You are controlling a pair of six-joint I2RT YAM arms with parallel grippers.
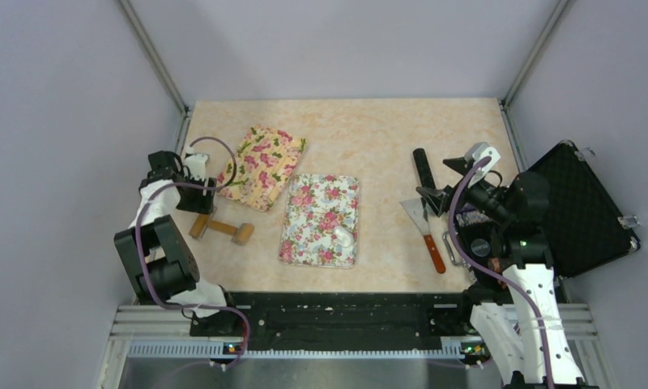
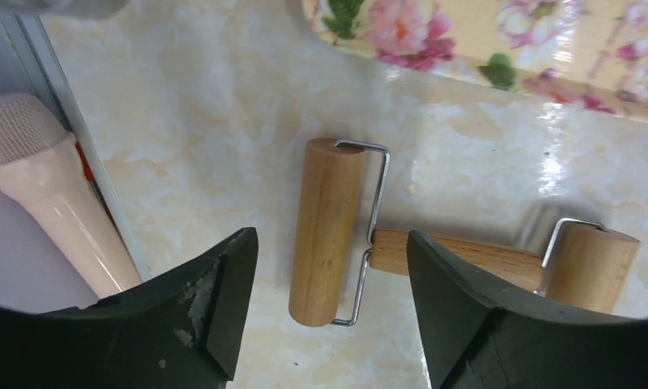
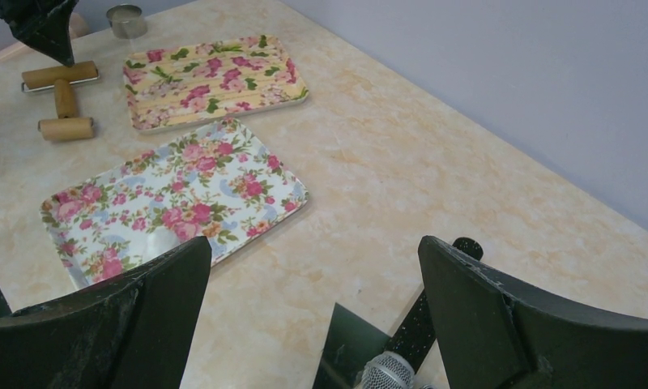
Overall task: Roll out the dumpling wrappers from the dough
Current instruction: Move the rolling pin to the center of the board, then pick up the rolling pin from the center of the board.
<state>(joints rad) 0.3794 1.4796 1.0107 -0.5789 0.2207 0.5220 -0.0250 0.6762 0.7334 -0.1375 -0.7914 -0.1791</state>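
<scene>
The white dough piece lies on the white floral tray, toward 4 o'clock from the tray's centre. It is a small pale oval with nothing touching it. It is probably soft, light and a little tacky. A pinch would dent or tear it, so it is better pressed from above than gripped.

The thing to take hold of is the wooden double-ended roller, lying on the surface at 9 o'clock of that tray. It looks stiff and light. The handle between its two drums is the sensible grip, since the drums sit in wire frames and would likely turn under the fingers.

The left end effector hovers over the roller with its fingers spread wide and nothing between them. The right end effector is equally wide and empty, over at 3 o'clock near the scraper.

Only the left wrist view shows how the roller lines up. One drum lies straight below the gap, and the handle runs off toward 3 o'clock under one finger. By my reading, the wrist would have to shift that way to straddle the handle.

Only the top view shows the dough plainly. The right wrist view takes in both trays, including the yellow floral tray, and a round metal cutter at 11 o'clock. The dough's spot there falls at a finger's edge, and I cannot make it out.
</scene>
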